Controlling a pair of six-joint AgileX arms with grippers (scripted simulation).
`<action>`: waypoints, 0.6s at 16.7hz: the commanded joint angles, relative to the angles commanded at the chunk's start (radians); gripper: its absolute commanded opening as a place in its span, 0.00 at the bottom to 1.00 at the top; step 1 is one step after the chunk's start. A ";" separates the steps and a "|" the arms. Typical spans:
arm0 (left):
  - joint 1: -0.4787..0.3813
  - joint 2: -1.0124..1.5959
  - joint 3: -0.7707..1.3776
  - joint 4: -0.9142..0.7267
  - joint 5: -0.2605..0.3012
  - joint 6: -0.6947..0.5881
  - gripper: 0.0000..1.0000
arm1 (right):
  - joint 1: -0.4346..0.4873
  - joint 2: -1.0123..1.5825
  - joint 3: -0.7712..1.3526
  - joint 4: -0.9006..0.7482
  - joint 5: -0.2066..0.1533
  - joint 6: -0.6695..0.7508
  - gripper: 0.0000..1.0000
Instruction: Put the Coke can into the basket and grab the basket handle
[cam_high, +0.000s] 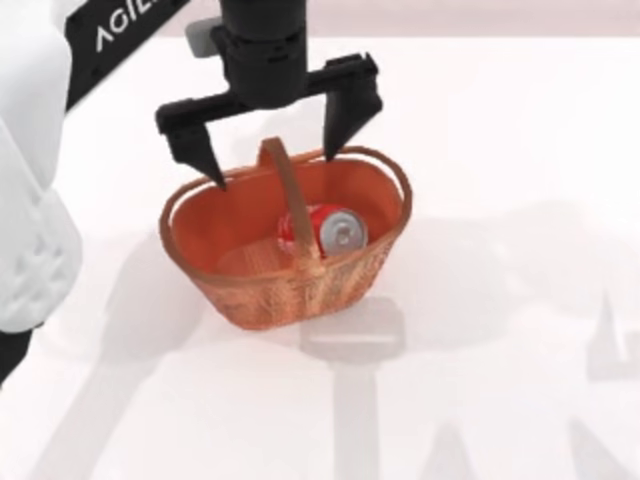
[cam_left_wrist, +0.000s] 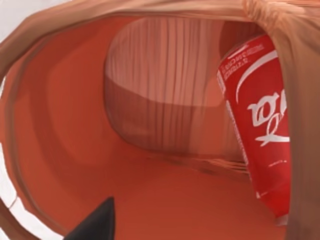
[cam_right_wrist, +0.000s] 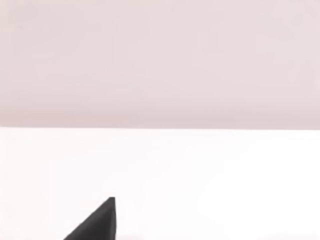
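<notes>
The orange-red wicker basket (cam_high: 262, 298) stands mid-table. Inside it the Coke can (cam_high: 335, 232) lies on its side, silver top toward the right, partly behind the arched basket handle (cam_high: 285, 190). My left gripper (cam_high: 274, 169) hangs open over the basket's far rim, one finger on each side of the handle's far end and not touching it. The left wrist view looks into the basket (cam_left_wrist: 65, 125): slatted floor, the can (cam_left_wrist: 260, 125), the handle (cam_left_wrist: 302, 100) and one dark fingertip (cam_left_wrist: 97, 222). My right gripper is outside the top view; one of its fingertips (cam_right_wrist: 100, 222) shows over bare table.
My left arm's white body (cam_high: 30, 200) fills the top view's left edge. Grey shadows lie on the white table (cam_high: 500, 120) in front of the basket and to its right.
</notes>
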 joint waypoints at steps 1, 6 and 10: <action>0.000 0.000 0.000 0.000 0.000 0.000 1.00 | 0.000 0.000 0.000 0.000 0.000 0.000 1.00; 0.003 -0.018 -0.074 0.056 0.000 0.002 1.00 | 0.000 0.000 0.000 0.000 0.000 0.000 1.00; 0.001 -0.030 -0.133 0.103 0.000 0.000 1.00 | 0.000 0.000 0.000 0.000 0.000 0.000 1.00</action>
